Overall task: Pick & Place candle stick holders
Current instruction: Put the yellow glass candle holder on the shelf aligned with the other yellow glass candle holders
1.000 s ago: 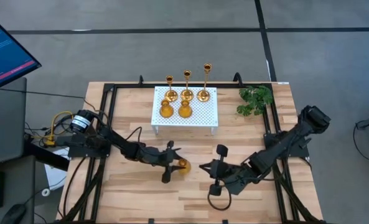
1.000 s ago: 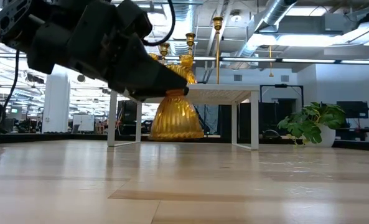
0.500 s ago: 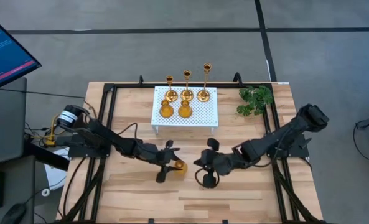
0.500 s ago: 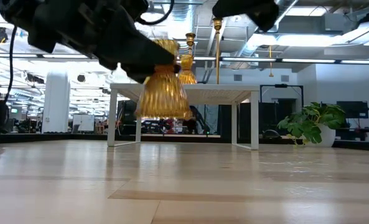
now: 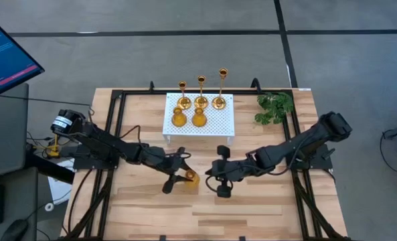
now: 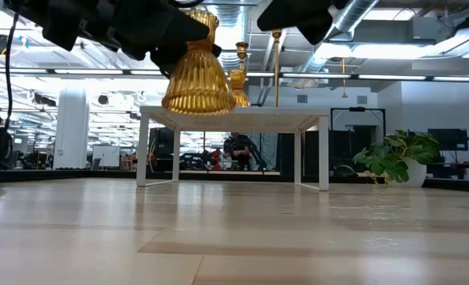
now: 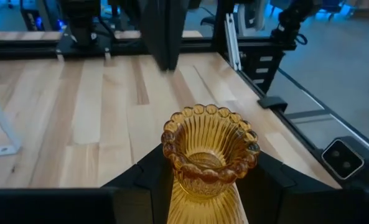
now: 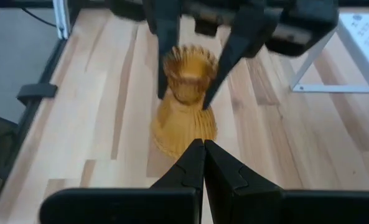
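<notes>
My left gripper (image 5: 185, 177) is shut on a short ribbed gold candle stick holder (image 5: 191, 177) at the table's middle. The low view shows this holder (image 6: 198, 79) well above the table. My right gripper (image 5: 209, 175) is shut and empty, just right of the holder and pointing at it (image 8: 184, 106). On the white perforated stand (image 5: 215, 124) stand three tall holders (image 5: 201, 99) by their round bases and two more short ones (image 5: 179, 118), (image 5: 199, 118). My left gripper pinches the holder's narrow neck (image 7: 200, 182), just under the scalloped rim, between its two fingers (image 7: 148, 183). The fingers come slanting down from the table's left. The holder stands upright in the hold, wide base down, lifted clear of the table.
A green plant sprig (image 5: 275, 107) lies at the table's far right. A black frame (image 5: 118, 114) runs along the table's edges. The white stand's legs (image 6: 313, 150) stand on the far half. A monitor (image 5: 4, 53) is off the table's left.
My left gripper has lifted the short holder off the table and well clear, drifting a little toward the table's left; the holder tipped briefly and is upright now. My right gripper has gone toward the table's left, up close to the held holder.
</notes>
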Robot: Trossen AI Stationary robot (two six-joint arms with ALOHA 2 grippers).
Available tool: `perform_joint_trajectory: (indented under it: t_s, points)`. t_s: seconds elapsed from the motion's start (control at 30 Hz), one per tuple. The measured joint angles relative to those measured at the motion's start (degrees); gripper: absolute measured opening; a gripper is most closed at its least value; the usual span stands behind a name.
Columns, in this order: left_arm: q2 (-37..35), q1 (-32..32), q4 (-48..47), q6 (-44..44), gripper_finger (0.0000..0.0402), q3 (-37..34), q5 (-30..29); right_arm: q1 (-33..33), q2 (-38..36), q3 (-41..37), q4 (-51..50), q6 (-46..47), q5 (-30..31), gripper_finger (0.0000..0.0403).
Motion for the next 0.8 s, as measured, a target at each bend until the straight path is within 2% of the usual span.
perform_joint_trajectory:
  t_s: [0.2, 0.43, 0.63, 0.8]
  points:
    - [-0.02, 0.12, -1.24, 0.0, 0.0145, 0.0, 2.8, 0.58, 0.89, -0.02, 2.34, -6.27, 0.03, 0.0]
    - [0.04, 0.57, -2.64, -1.56, 0.0145, 0.0, 3.45, 1.99, 6.33, 2.98, 9.28, -25.09, 0.75, 0.0]
    - [0.04, 1.53, -5.25, -4.72, 0.0145, -0.02, 3.41, 1.97, 12.06, 8.94, 6.33, -31.02, 5.96, 0.0]
    - [0.04, 1.36, -6.05, -5.43, 0.0145, -0.02, 4.4, 2.01, 15.16, 12.01, 3.53, -30.27, 6.23, 0.0016]
